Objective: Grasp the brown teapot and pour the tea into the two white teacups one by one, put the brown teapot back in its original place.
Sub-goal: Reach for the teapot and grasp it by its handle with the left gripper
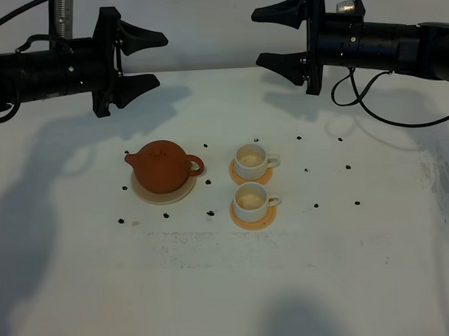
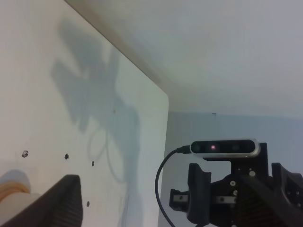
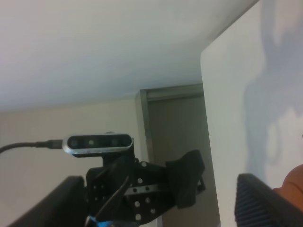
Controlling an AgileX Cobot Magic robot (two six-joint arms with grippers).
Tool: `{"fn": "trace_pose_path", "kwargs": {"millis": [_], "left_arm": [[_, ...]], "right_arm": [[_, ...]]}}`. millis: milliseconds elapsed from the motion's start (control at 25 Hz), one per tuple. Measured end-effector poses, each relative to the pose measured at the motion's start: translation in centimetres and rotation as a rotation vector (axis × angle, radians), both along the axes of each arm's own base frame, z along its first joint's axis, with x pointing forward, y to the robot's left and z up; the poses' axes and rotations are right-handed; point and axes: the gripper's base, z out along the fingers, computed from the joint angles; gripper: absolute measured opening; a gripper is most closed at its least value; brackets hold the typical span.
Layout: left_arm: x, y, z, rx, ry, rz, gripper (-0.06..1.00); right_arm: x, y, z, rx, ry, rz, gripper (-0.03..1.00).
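Note:
The brown teapot (image 1: 162, 167) sits on its original place, a cream saucer (image 1: 166, 195), left of the table's middle, spout to the left and handle to the right. To its right the two white teacups (image 1: 250, 160) (image 1: 251, 199) stand one behind the other, each on an orange coaster (image 1: 254, 218). My left gripper (image 1: 159, 60) hovers open, high behind the teapot. My right gripper (image 1: 257, 38) hovers open behind the cups. In the right wrist view a sliver of the teapot (image 3: 291, 183) shows; in the left wrist view, part of a cup (image 2: 14, 205).
Small black marks (image 1: 316, 206) dot the white table (image 1: 287, 284) around the teapot and cups. Black cables (image 1: 385, 118) trail from the right arm. Each wrist view shows the other arm with its camera (image 2: 225, 147) (image 3: 98, 143).

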Motion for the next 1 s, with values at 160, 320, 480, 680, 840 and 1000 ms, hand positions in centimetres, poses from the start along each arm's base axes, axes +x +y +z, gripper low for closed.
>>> {"fn": "trace_pose_path", "kwargs": {"millis": [160, 320, 480, 680, 840, 1000], "left_arm": [[0.0, 0.0, 0.0, 0.002, -0.002, 0.001, 0.64], [0.0, 0.1, 0.0, 0.004, -0.003, 0.002, 0.64], [0.0, 0.1, 0.0, 0.037, -0.043, -0.020, 0.64], [0.0, 0.0, 0.0, 0.115, -0.147, -0.080, 0.64], [-0.1, 0.0, 0.5, 0.191, -0.256, -0.138, 0.64], [-0.5, 0.0, 2.6, 0.259, -0.379, -0.168, 0.62]], "right_arm": [[0.0, 0.0, 0.0, 0.000, 0.000, -0.001, 0.62], [0.0, 0.0, 0.0, -0.001, 0.000, -0.001, 0.62], [0.0, 0.0, 0.0, -0.010, -0.033, 0.003, 0.61], [0.1, 0.0, 0.2, -0.014, -0.151, 0.010, 0.58], [0.0, 0.0, 0.5, -0.041, -0.256, 0.020, 0.56], [-0.1, -0.2, 1.9, -0.100, -0.351, 0.008, 0.56]]}}
